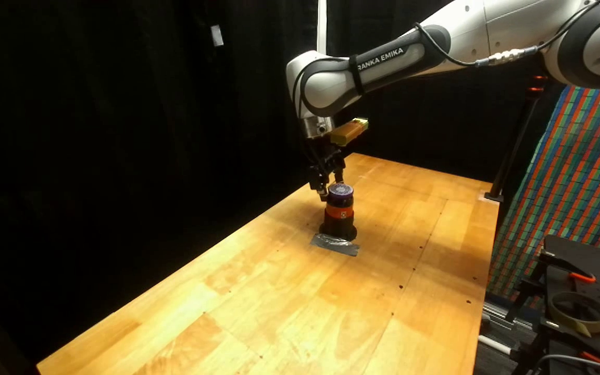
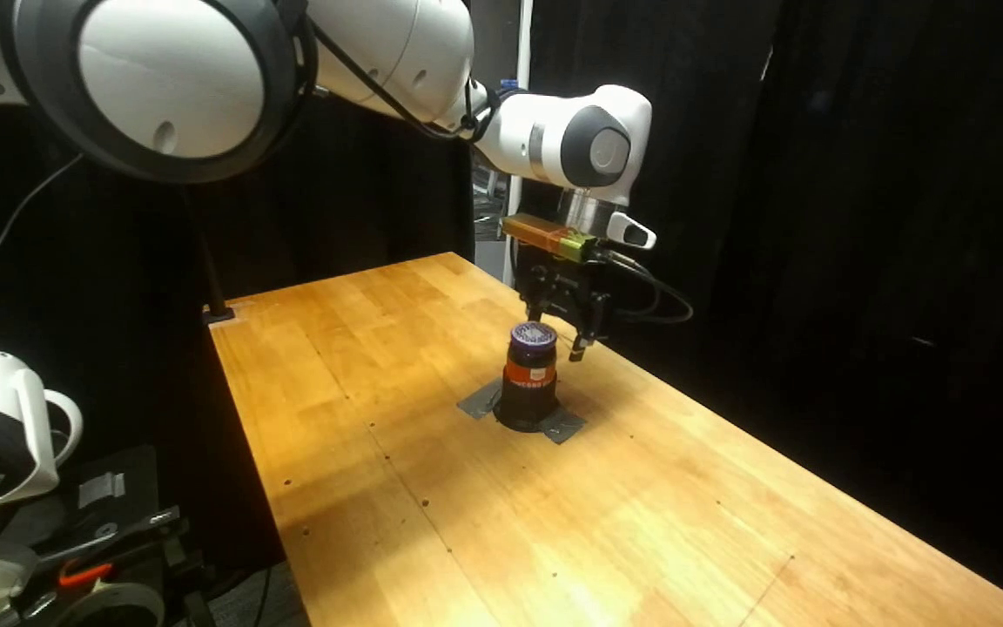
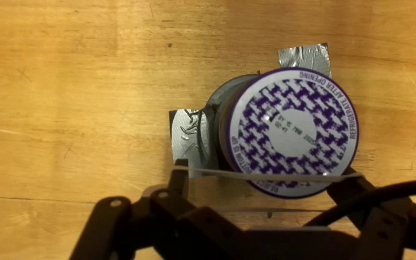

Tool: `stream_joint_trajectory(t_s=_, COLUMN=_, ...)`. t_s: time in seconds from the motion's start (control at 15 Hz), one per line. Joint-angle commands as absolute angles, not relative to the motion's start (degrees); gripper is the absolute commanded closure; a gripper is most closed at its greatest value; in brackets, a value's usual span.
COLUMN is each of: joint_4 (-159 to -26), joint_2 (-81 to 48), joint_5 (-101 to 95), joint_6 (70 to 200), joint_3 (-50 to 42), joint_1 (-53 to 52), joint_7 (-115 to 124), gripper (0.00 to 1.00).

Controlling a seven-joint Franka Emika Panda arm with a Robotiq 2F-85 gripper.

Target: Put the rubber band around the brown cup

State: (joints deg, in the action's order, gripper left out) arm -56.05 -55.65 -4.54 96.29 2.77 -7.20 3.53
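The brown cup (image 1: pixel 338 227) stands upright as a dark jar with an orange-red band and a purple-and-white lid. It also shows in an exterior view (image 2: pixel 528 399) and from above in the wrist view (image 3: pixel 293 133). A thin pale rubber band (image 3: pixel 222 172) is stretched between my two fingertips, with a second strand behind it. My gripper (image 3: pixel 265 175) is spread open with the band looped over its fingers. One strand passes across the lid's edge in the wrist view. In both exterior views, the gripper (image 1: pixel 331 189) (image 2: pixel 556 335) hangs beside the lid, near lid height. The band is too thin to see there.
Grey tape strips (image 1: pixel 335 245) (image 2: pixel 562 425) hold the dark base to the wooden table (image 1: pixel 300 312). A black pole (image 1: pixel 508 151) stands at a table corner. A side stand with clamps and a tape roll (image 1: pixel 578 311) is beside the table. Black curtains hang behind.
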Motion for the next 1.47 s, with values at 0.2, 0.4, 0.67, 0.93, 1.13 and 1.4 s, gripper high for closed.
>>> stream_joint_trajectory(t_s=0.2, joint_4=-59.0, joint_2=-52.6, joint_5=-1.7, joint_6=91.9, joint_3=4.4, joint_1=-6.0, joint_7=2.2, gripper=0.00)
stream_joint_trajectory(t_s=0.4, joint_4=-61.2, joint_2=-50.3, joint_5=-0.3, joint_6=86.9, joint_3=5.2, joint_1=-5.4, joint_7=1.6, gripper=0.00)
stream_joint_trajectory(t_s=0.67, joint_4=-67.4, joint_2=-46.8, joint_5=0.7, joint_6=88.0, joint_3=5.5, joint_1=-4.8, joint_7=1.0, gripper=0.00)
stream_joint_trajectory(t_s=0.93, joint_4=-77.0, joint_2=-42.4, joint_5=-0.5, joint_6=98.3, joint_3=4.4, joint_1=-5.9, joint_7=0.4, gripper=0.00)
stream_joint_trajectory(t_s=1.13, joint_4=-84.8, joint_2=-38.7, joint_5=-1.7, joint_6=107.3, joint_3=4.2, joint_1=-6.7, joint_7=0.6, gripper=0.00)
stream_joint_trajectory(t_s=1.4, joint_4=-94.4, joint_2=-32.8, joint_5=-4.3, joint_6=114.4, joint_3=3.9, joint_1=-7.2, joint_7=0.8, gripper=0.34)
